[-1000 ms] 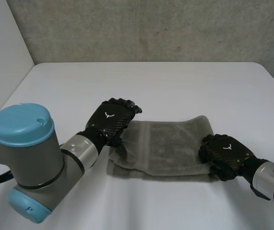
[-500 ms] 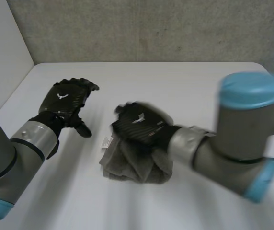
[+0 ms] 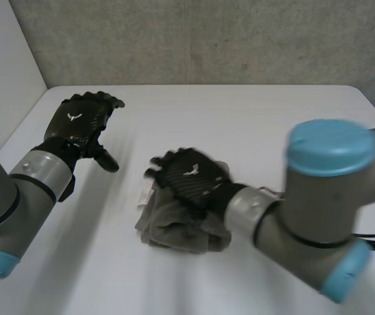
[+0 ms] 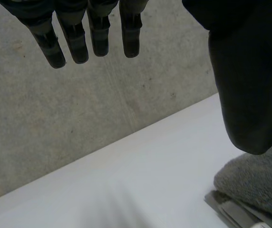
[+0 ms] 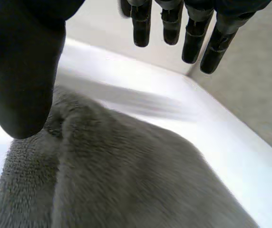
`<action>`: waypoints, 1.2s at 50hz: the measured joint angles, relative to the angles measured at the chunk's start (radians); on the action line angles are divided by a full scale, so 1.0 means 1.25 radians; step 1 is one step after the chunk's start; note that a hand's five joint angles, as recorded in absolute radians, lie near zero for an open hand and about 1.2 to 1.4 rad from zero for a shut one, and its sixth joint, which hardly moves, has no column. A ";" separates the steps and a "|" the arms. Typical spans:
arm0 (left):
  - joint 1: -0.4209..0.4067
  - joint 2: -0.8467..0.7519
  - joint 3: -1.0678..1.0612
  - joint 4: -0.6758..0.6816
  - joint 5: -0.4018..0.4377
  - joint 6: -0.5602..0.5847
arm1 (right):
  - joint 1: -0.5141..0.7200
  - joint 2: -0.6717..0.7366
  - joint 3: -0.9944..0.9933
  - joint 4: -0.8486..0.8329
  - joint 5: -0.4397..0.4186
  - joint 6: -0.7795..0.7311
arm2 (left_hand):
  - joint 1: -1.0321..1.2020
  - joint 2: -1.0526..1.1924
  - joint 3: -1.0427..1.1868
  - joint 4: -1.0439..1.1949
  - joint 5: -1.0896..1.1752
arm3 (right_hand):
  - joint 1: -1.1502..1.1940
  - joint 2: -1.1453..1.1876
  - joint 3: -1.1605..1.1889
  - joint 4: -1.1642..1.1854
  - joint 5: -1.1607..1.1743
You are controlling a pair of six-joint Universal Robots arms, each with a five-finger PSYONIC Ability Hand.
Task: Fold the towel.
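The towel [image 3: 174,230] lies bunched in a loose grey heap on the near half of the white table [image 3: 259,118], slightly left of centre. A small white label [image 3: 145,195] shows at its left edge.

The right hand [image 3: 191,177] is over the far part of the heap, palm down. In the right wrist view its fingers [image 5: 174,23] are straight and lie side by side. The thumb is held well apart from them, and the towel lies under the palm with no cloth pinched.

The left hand [image 3: 79,125] hangs over the far left part of the table, well apart from the towel. In the left wrist view its fingers [image 4: 74,38] are straight and close together, the thumb stands apart, and nothing is held.

Bare table surface extends on all sides of the towel, widest toward the far and right edges. The far edge meets the concrete wall [image 3: 207,39]. The left edge runs along a white side wall [image 3: 4,59].

The right arm [image 3: 325,190] reaches in across the near right part of the table. The left arm [image 3: 17,190] is over the near left corner.
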 measured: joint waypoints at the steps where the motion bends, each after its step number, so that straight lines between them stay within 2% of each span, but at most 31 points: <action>1: -0.003 -0.009 0.011 0.002 0.000 0.000 | -0.019 -0.037 0.031 0.001 0.002 0.017 | 0.000 0.000 0.000 0.000 0.000 | -0.001 0.000 0.000 0.000 0.000; 7: -0.038 -0.060 0.062 0.003 0.001 -0.011 | -0.116 -0.151 0.146 0.012 0.003 0.100 | 0.000 0.000 0.000 0.000 0.000 | -0.004 0.000 0.000 0.000 0.000; 12: -0.095 -0.110 0.105 -0.001 0.005 -0.023 | -0.201 -0.178 0.199 0.018 0.000 0.148 | 0.000 0.000 0.000 0.000 0.000 | -0.005 0.000 0.000 0.000 0.000; 16: -0.136 -0.147 0.129 -0.005 0.007 -0.029 | -0.253 -0.168 0.214 0.015 -0.003 0.172 | 0.000 0.000 0.000 0.000 0.000 | -0.005 0.000 0.000 0.000 0.000; 22: -0.186 -0.193 0.138 -0.007 0.010 -0.032 | -0.286 -0.079 0.190 0.001 -0.005 0.246 | 0.000 0.000 0.000 0.000 0.000 | -0.005 0.000 0.000 0.000 0.000; 29: -0.191 -0.207 0.099 -0.007 0.010 -0.025 | -0.263 0.039 0.131 -0.020 0.005 0.372 | 0.000 0.000 0.000 0.000 0.000 | -0.005 0.000 0.000 0.000 0.000; 39: -0.161 -0.212 0.017 -0.003 0.010 -0.015 | -0.185 0.096 0.106 -0.101 0.096 0.497 | 0.000 0.000 0.000 0.000 0.000 | -0.005 0.000 0.000 0.000 0.000; 49: -0.130 -0.238 -0.009 0.001 0.008 0.032 | -0.109 0.141 0.076 -0.142 0.162 0.509 | 0.000 0.000 0.000 0.000 0.000 | -0.005 0.000 0.000 0.000 0.000; 60: -0.104 -0.290 0.004 0.006 0.005 0.095 | -0.059 0.214 0.018 -0.162 0.220 0.430 | -0.018 -0.001 0.000 0.000 -0.008 | -0.005 0.000 0.000 0.000 0.000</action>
